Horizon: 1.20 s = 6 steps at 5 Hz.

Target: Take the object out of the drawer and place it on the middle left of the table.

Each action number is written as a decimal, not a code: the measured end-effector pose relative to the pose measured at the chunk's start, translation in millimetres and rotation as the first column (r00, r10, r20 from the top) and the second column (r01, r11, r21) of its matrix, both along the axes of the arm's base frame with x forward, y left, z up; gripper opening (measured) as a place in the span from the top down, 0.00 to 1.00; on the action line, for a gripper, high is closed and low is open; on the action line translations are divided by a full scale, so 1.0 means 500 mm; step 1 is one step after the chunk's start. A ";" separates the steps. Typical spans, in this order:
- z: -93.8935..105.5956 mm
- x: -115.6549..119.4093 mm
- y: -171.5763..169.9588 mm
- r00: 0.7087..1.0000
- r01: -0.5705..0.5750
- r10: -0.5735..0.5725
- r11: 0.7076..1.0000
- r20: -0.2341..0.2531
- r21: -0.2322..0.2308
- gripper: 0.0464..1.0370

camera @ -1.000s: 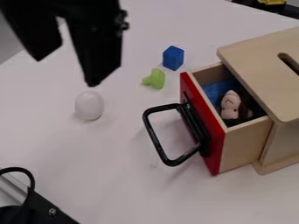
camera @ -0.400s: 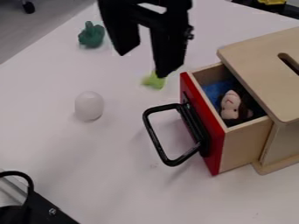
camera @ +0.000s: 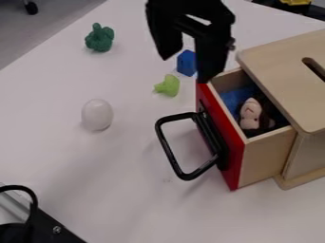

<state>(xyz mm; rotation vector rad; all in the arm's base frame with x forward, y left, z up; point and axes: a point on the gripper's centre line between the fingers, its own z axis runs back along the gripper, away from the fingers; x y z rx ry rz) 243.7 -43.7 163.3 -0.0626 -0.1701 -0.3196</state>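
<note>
Monkey [camera: 251, 113] is lying in the drawer [camera: 221, 121], lower right of the tool [camera: 186, 69], whose 2 fingers are hanging spread. A blue block [camera: 186, 63] is showing between them; a white egg [camera: 97, 115] is resting lower left of the tool.

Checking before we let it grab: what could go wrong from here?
Gripper appears over or near the drawer's front corner; going straight down could hit the rim.

Toy sits down between the drawer walls, close to the box top; a finger could catch either.

Blue fabric lies right by the toy's face; a pinch might bunch it and slip.
</note>
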 end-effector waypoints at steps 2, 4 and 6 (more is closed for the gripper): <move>-0.070 0.049 -0.037 0.993 0.114 -0.113 0.993 0.029 -0.022 0.04; -0.124 0.089 -0.077 0.985 0.170 -0.169 0.984 0.036 -0.055 0.04; -0.169 0.110 -0.101 0.981 0.196 -0.195 0.979 0.027 -0.048 0.07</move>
